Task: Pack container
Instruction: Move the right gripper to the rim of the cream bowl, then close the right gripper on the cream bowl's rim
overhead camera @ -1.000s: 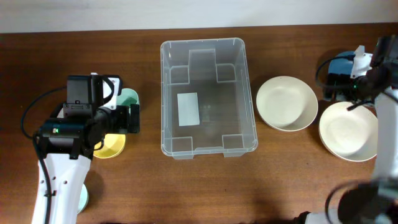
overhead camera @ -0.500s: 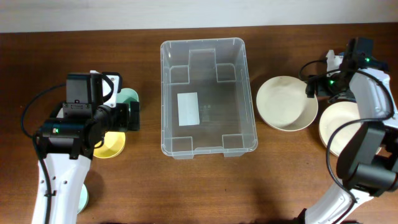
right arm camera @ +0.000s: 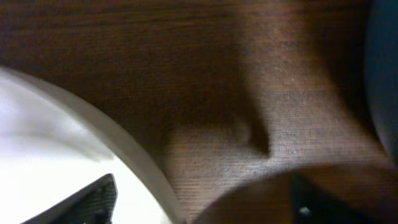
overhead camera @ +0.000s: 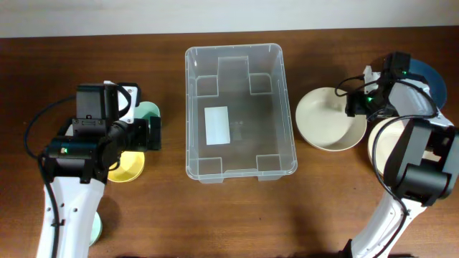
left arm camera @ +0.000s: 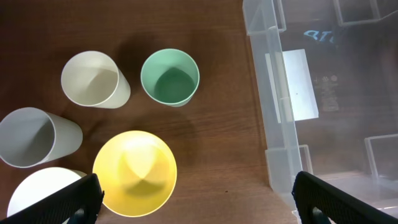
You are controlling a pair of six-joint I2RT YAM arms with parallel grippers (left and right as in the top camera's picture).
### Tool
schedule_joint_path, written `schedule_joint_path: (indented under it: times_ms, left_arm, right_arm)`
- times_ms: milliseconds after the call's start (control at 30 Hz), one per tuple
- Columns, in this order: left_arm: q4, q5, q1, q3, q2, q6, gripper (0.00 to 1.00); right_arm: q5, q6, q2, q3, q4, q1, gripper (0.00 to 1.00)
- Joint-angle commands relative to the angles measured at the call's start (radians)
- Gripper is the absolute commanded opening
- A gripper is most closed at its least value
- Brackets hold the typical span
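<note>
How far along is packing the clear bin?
Nothing is packed: the container holds only its label. In hand: the right claw, open, straddles the nearer cream bowl's rim. Still to do: that bowl, the second cream bowl and the cups below the open left claw sit on the table.

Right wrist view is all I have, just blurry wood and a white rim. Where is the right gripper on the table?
Observer: The right gripper is at the right-hand rim of a cream bowl, which sits just right of the container.
Operator: Anything packed in the container?
Observer: Nothing. Only a white label shows on its base.
Operator: And the left side?
Observer: The left gripper is open, near a green cup and a yellow bowl, left of the container.
</note>
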Motion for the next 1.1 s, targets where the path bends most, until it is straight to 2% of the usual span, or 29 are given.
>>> schedule_joint_path:
  times_ms: [0, 100, 500, 1067]
  left_arm:
    - [0.003, -0.003, 0.003, 0.018, 0.001, -0.003, 1.0]
    - [0.003, -0.003, 0.003, 0.018, 0.001, -0.003, 1.0]
    - [0.006, -0.003, 0.003, 0.018, 0.001, -0.003, 1.0]
    - [0.006, -0.003, 0.003, 0.018, 0.001, -0.003, 1.0]
  right_arm:
    - [-0.011, 0.005, 0.018, 0.011, 0.005, 0.012, 0.78]
    - [-0.029, 0.005, 0.019, -0.01, 0.015, 0.012, 0.77]
    - [-0.04, 0.057, 0.019, -0.044, 0.028, 0.012, 0.58]
    - [-0.051, 0.057, 0.019, -0.044, 0.017, 0.019, 0.2]
